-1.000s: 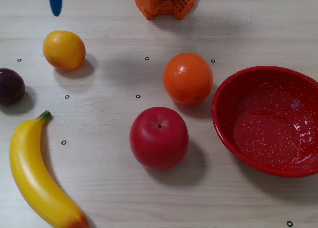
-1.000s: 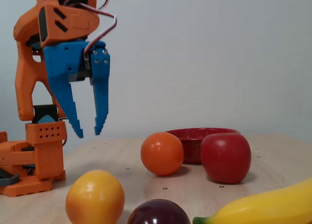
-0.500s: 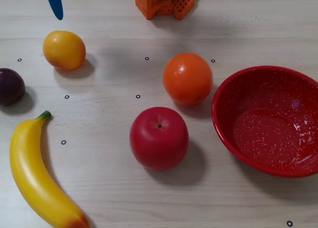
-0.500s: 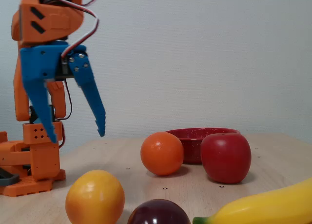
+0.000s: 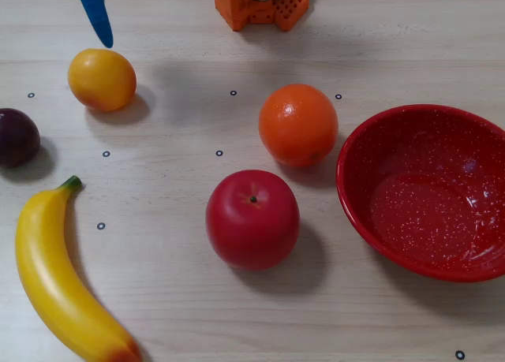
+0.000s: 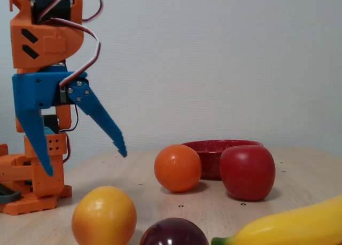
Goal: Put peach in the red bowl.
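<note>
The peach [image 5: 102, 80], golden with an orange blush, rests at the upper left of the table in a fixed view; it also shows low in the foreground as the peach [image 6: 104, 215]. The red bowl [image 5: 371, 141], speckled white, sits at the right and holds nothing; only part of the red bowl [image 6: 206, 149] shows behind the fruit. My blue gripper [image 6: 85, 165] hangs open above and behind the peach, its jaws spread wide, holding nothing. From above only one blue finger [image 5: 96, 11] shows, just beyond the peach.
An orange [image 5: 298, 125] and a red apple [image 5: 252, 218] lie between the peach and the bowl. A dark plum [image 5: 17, 137] and a banana [image 5: 59, 283] are at the left. The arm's orange base [image 5: 260, 3] stands at the far edge.
The gripper has opened much wider and dropped lower, swinging toward the peach. No fruit has moved.
</note>
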`<state>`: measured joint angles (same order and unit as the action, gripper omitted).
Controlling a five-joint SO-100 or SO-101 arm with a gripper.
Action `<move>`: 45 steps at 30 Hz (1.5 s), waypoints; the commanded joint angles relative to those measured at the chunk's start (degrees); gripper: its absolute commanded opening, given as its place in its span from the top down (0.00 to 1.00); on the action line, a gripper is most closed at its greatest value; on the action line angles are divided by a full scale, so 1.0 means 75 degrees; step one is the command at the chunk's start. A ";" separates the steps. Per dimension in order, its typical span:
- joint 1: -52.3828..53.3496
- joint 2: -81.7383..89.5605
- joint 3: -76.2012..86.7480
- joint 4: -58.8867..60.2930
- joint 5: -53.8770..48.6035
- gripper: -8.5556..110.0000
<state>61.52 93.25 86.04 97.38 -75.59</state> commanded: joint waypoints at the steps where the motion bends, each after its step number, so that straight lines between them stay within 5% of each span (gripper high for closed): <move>1: 0.0152 0.0199 -0.0141 -0.0352 -0.0270 0.58; 24: 0.0656 -0.0750 -0.0293 -0.1172 -0.1500 0.55; 45: 0.0340 -0.1313 -0.0387 -0.1734 -0.1313 0.54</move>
<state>65.65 81.65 87.71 85.25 -85.52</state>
